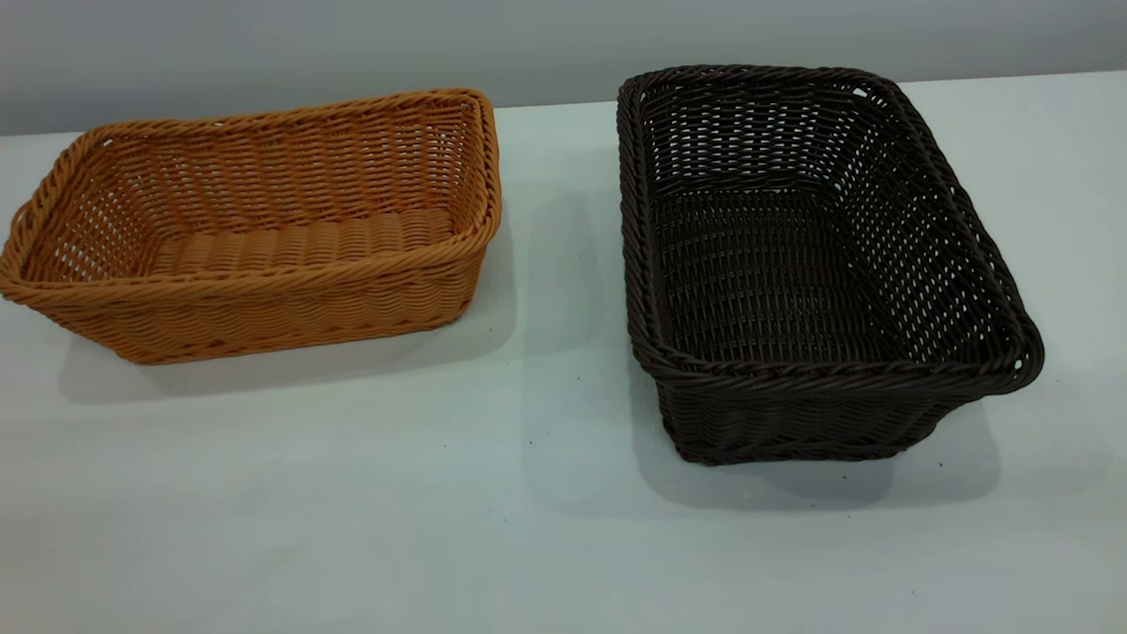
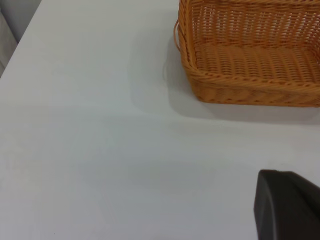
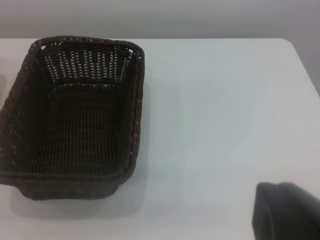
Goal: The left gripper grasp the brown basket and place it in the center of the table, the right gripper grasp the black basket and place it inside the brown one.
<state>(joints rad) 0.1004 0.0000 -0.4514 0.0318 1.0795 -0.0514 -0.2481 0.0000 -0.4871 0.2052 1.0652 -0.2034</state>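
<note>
The brown basket [image 1: 255,229] is orange-tan wicker and stands upright and empty on the left of the white table [image 1: 493,528]. It also shows in the left wrist view [image 2: 252,55]. The black basket [image 1: 810,264] is very dark wicker and stands upright and empty on the right. It also shows in the right wrist view [image 3: 75,120]. Neither arm appears in the exterior view. A dark part of my left gripper [image 2: 287,207] hangs over bare table, well away from the brown basket. A dark part of my right gripper [image 3: 287,212] hangs over bare table beside the black basket, not touching it.
A strip of bare tabletop [image 1: 555,264] separates the two baskets. A grey wall [image 1: 528,44] runs behind the table. The table's far edge lies just behind both baskets. A table corner shows in the right wrist view [image 3: 292,47].
</note>
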